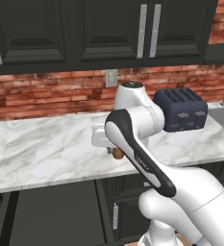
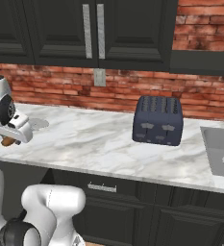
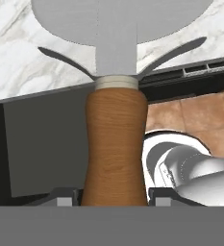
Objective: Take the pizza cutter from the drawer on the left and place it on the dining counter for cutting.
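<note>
1. The pizza cutter (image 3: 116,144) is in my tool (image 3: 114,198). Its brown handle runs straight out from between my two fingers toward 12 o'clock in the hand view, and the grey wheel is at the far end.
2. My tool is squeezed tight on the handle, one finger on each side.
3. The wheel end hangs over the white marble tabletop (image 1: 46,149). I cannot tell if it touches.
4. In the left base view a bit of brown handle peeks out under my arm, by the front edge.
5. A dark toaster (image 2: 158,120) stands well apart, at 3 o'clock.
6. I think lowering comes next.
</note>
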